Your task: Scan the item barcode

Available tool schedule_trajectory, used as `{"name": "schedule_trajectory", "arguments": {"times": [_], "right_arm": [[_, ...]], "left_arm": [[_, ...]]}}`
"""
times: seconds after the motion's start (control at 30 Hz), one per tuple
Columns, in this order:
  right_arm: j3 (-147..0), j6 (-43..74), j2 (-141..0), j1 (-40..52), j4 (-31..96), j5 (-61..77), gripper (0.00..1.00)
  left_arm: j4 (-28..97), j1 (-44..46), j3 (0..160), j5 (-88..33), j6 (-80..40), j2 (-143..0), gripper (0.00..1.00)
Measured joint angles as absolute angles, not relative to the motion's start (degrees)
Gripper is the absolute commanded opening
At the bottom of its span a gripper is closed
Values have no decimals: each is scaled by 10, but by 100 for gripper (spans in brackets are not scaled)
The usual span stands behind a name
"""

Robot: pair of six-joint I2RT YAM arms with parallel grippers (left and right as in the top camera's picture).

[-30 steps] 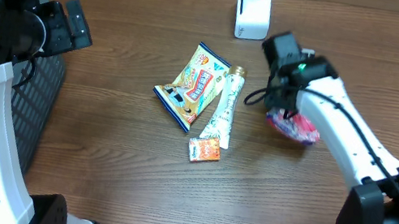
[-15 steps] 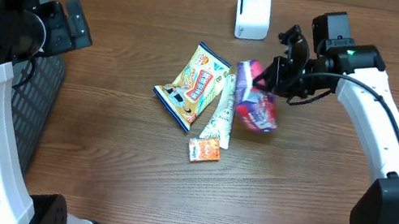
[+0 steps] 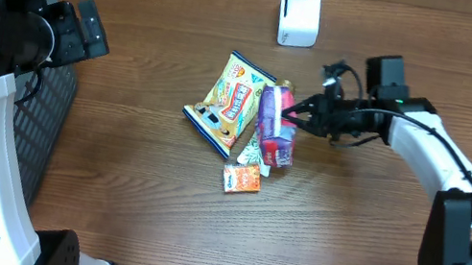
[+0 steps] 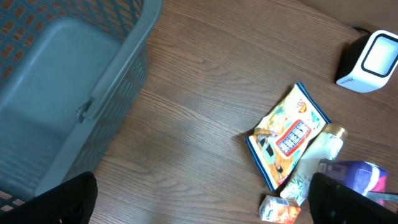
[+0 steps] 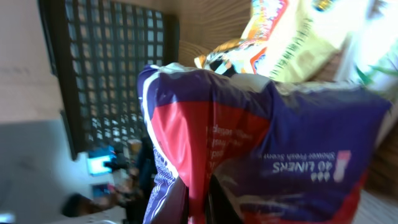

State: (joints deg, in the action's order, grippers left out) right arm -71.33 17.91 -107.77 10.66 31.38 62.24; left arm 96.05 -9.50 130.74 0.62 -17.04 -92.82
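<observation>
Overhead, mid-frame, your right gripper (image 3: 295,119) is clenched on the purple packet (image 3: 274,128), which looks soft, light and slippery, so hold its seam; your left gripper (image 3: 89,26) is spread wide.

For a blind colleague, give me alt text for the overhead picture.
The right gripper pinches a purple packet at a cluster mid-table: yellow snack bag, white tube, small orange sachet. A white barcode scanner stands at the far edge.
</observation>
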Motion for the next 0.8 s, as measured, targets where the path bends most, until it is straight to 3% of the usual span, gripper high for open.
{"name": "schedule_trajectory", "arguments": {"times": [0.17, 0.4, 0.47, 0.7, 0.8], "right_arm": [[-701, 197, -1077, 48, 340, 614, 16], [-690, 205, -1077, -22, 395, 472, 30], [-689, 202, -1077, -35, 410, 434, 31], [-704, 173, -1077, -56, 485, 352, 52], [-741, 149, -1077, -56, 532, 336, 54]], "left_arm": [[961, -95, 1307, 6, -170, -928, 100], [961, -95, 1307, 6, -170, -928, 100], [961, -95, 1307, 6, -170, -928, 100], [961, -95, 1307, 6, -170, -928, 100], [961, -95, 1307, 6, -170, -928, 100]]}}
